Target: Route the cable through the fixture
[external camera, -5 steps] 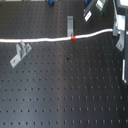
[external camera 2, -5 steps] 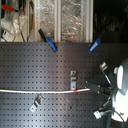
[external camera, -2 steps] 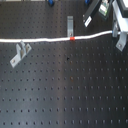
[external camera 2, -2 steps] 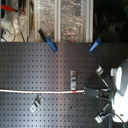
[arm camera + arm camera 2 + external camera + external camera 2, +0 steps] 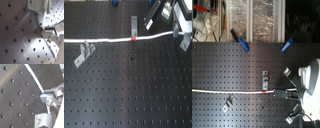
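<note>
The cable is a thin white cord lying across the black perforated board, with a red-orange band. In the second exterior view the cable runs from the second exterior view's left edge to my gripper, its band just short of the fingers. My gripper is shut on the cable at the first exterior view's upper right. The second wrist view shows the cable passing between the fingertips. A grey fixture bracket stands just behind the band; it also shows in the second exterior view.
More grey brackets stand on the board: one beside the cable and one under the arm. Two blue clips lie by the shelves. A bracket sits close to the fingers.
My gripper has shifted a little toward the second exterior view's left and lower, carrying the held part of the cable. The red-orange band slid slightly along with it.
</note>
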